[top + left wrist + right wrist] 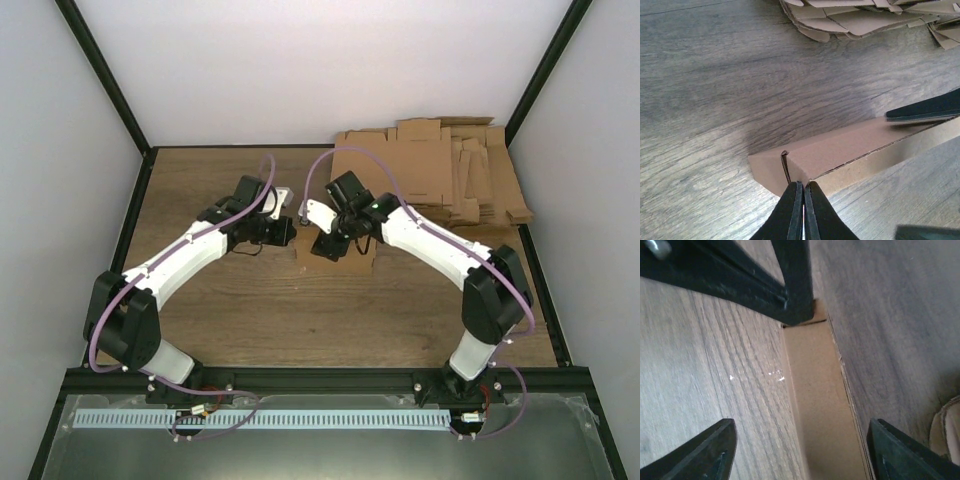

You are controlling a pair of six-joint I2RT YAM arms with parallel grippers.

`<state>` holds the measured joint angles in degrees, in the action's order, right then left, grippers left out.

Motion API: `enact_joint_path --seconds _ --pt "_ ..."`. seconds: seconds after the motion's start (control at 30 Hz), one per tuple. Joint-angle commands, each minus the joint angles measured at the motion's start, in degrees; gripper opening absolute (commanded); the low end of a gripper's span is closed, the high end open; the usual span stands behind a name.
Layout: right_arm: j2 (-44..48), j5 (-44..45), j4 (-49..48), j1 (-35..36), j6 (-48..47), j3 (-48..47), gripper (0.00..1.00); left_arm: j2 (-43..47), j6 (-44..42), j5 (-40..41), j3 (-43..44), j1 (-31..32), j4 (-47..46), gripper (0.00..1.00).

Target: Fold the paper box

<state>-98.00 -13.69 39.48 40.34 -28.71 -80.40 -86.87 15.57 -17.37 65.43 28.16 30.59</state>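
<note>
Box (pixel 360 262): brown cardboard, folded to a long, low strip. It lies flat approx. mid-table, slightly toward the far side, between the two grippers.

Room: plain white walls (pixel 300 70) on three sides, w/ black frame posts (pixel 110 80) slanting up at the corners.

Table (pixel 250 310): grey-brown wood-grain top, matt, w/ a black rail along the near edge. A white slotted strip (pixel 270 418) lies on a metal shelf below the rail.

Arms: white and black, bases at the near edge, both bent inward toward the box. Purple cables (pixel 268 185) loop over each.

Pile (pixel 450 170): many flat brown blanks, overlapping, in the far R corner, well apart from the box.

R gripper (pixel 805 450): released, w/ fingers wide apart. One finger stands on each side of the strip and neither clamps it. In the L wrist view one R finger (pixel 925 111) sits at the strip's upper edge.

L gripper (pixel 803 186): clenched, fingers pressed together w/ no visible gap. Its tips sit at the box's near edge, beside a short upright slit (pixel 785 167) by the corner. Cannot tell whether any cardboard is nipped between them.
</note>
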Motion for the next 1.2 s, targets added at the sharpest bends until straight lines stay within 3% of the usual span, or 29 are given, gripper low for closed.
enact_joint_path --seconds 0.0,0.03,0.3,0.4,0.5,0.63,0.73,1.03,1.17 --pt "5.37 -1.97 -3.5 0.53 1.23 0.05 0.9 0.41 -0.89 0.92 -1.29 0.24 1.44 0.04" --pt "6.75 -2.36 -4.03 0.51 1.38 0.17 0.99 0.34 -1.02 0.88 -1.21 0.25 1.46 0.04" --pt "15.62 0.4 -11.47 -0.89 10.13 3.2 1.0 0.3 -1.47 1.02 -0.79 0.28 1.43 0.04" --pt "20.59 4.83 -16.97 -2.93 18.53 7.03 1.0 0.3 -1.62 1.11 -0.45 0.3 1.42 0.04" --pt "23.53 7.74 -16.37 -7.16 31.51 8.25 1.0 0.17 -1.75 1.08 -0.3 0.31 1.4 0.04" --pt "25.81 -2.0 -14.11 -14.77 37.21 10.84 1.0 0.06 -1.88 0.97 -0.31 0.31 1.4 0.04" --pt "28.1 -2.15 -13.29 -16.18 38.52 14.18 0.87 0.03 -1.93 0.77 -0.26 0.31 1.14 0.04" --pt "35.98 3.14 -11.77 -16.42 43.73 24.62 0.67 -0.18 -2.55 0.66 0.66 0.4 1.98 0.04" --pt "40.8 7.96 -13.42 -16.42 44.64 29.55 0.68 0.12 -2.48 0.51 0.11 0.36 1.76 0.04"
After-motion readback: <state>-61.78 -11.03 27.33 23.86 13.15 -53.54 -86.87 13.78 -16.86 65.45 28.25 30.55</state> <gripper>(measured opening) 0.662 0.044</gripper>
